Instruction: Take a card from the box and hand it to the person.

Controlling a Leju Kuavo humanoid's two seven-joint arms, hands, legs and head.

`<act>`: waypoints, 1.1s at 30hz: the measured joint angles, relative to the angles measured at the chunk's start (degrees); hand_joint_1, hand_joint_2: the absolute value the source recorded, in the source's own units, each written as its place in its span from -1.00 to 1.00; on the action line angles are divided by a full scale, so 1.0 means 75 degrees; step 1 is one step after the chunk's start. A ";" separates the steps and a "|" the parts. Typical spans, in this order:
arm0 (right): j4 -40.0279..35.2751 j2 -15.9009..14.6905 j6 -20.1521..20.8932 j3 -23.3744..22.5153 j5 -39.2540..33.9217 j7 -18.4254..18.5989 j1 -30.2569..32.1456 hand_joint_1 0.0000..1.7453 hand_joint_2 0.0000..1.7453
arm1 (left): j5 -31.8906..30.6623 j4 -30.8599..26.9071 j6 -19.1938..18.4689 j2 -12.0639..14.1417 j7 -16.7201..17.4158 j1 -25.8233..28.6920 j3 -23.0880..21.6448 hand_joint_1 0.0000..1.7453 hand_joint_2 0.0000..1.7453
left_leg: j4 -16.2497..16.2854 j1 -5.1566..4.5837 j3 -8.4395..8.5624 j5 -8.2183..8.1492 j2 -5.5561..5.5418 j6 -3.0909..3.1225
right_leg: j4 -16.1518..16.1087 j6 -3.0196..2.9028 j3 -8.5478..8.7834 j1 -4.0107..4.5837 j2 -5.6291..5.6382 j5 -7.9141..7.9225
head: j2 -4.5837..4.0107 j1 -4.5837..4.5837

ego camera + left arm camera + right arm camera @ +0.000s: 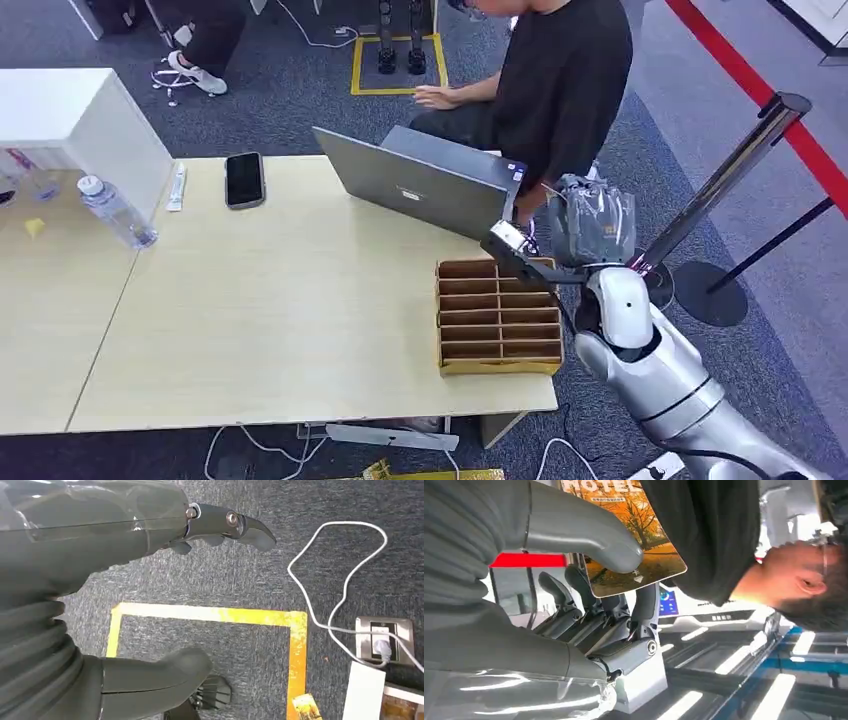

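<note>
The right hand (589, 605) is up in the air, and its thumb and fingers (574, 587) pinch a card (634, 540) with an orange tree picture. It is above the far right corner of the box (499, 318). The box sits on the right end of the bench (280, 300). The person (560, 80) sits just past it, behind a laptop (420, 185). The left hand (125, 555) hangs over the carpet (250, 585). Its fingers are apart and hold nothing.
</note>
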 joint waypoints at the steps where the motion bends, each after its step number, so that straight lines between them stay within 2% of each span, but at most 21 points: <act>1: 0.0127 -0.0011 -0.0032 0.0000 -0.0046 -0.0009 -0.0021 0.70 1.00 | -0.0009 0.0000 -0.0003 0.0000 0.0012 -0.0002 -0.0029 -1.00 1.00 | 0.0001 0.0000 0.0000 0.0000 -0.0001 0.0000 | 0.0000 0.0000 0.0000 0.0000 0.0000 0.0000 | 0.0000 0.0000; 14: 0.1171 -0.0026 -0.0256 0.0003 -0.0315 -0.0020 -0.0129 0.70 1.00 | -0.0102 0.0000 -0.0082 0.0000 0.0079 -0.0076 -0.0140 -1.00 1.00 | 0.0001 0.0000 0.0001 0.0000 -0.0001 0.0000 | 0.0000 0.0000 0.0000 0.0000 -0.0001 0.0000 | 0.0000 -0.0003; 33: 0.1524 -0.0090 -0.0347 0.0003 -0.0416 0.0076 -0.0052 0.70 1.00 | -0.0201 0.0003 -0.0093 0.0000 0.0117 -0.0084 -0.0297 -1.00 1.00 | 0.0005 0.0000 0.0002 0.0000 -0.0001 0.0000 | 0.0000 0.0000 -0.0001 0.0000 0.0001 0.0000 | 0.0000 0.0000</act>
